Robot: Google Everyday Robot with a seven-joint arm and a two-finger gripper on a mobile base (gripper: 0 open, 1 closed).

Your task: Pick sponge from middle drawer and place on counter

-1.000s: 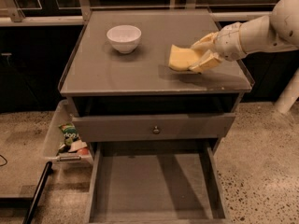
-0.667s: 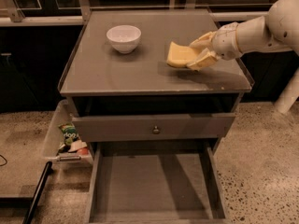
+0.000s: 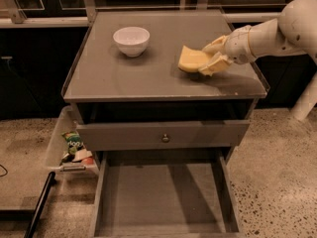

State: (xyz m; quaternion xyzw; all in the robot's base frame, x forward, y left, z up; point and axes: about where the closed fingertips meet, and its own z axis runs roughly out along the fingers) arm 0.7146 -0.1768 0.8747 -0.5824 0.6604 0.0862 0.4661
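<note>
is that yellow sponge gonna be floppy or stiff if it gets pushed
Probably soft: the sponge, gripped at its right edge by the gripper, looks thick and foamy. Likely light, so a push would slide it on the flat counter, not roll it.

One gripper (image 3: 211, 58) is clasping one sponge (image 3: 190, 59) over the counter (image 3: 148, 81); one white bowl (image 3: 131, 39) is sitting on it, one middle drawer (image 3: 163, 200) gaping below.

tool (image 3: 205, 60) gripping sponge (image 3: 190, 59) | edged slightly left since 1.0 s ago | over counter (image 3: 124, 78) right side
</note>
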